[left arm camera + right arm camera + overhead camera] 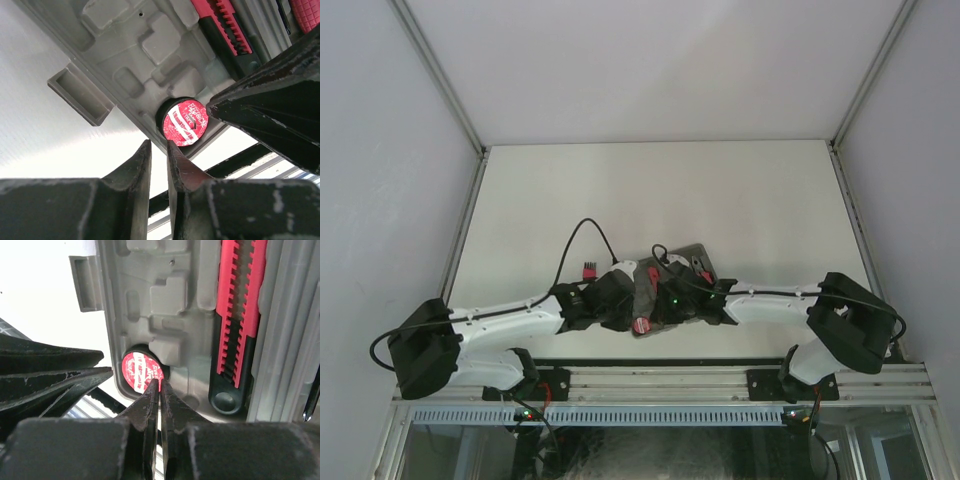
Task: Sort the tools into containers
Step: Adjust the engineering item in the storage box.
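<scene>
The grey tool case [688, 262] lies open at the table's near middle, with both arms over its near end. A round red disc [186, 122] sits in a round slot at the case's near corner; it also shows in the right wrist view [137, 371] and in the top view [641, 326]. My right gripper [159, 383] is shut and empty, its tips right at the disc's edge. My left gripper [158, 146] is shut and empty, just short of the disc. A long red-and-black toothed tool [240, 315] lies in a case slot. A small red comb-like piece [588, 269] lies on the table left of the case.
The case's grey latch tab [80, 95] sticks out over the white table [650, 190]. The other gripper's black fingers [270, 115] crowd the right of the left wrist view. The metal rail [660, 380] runs along the near edge. Walls enclose the table.
</scene>
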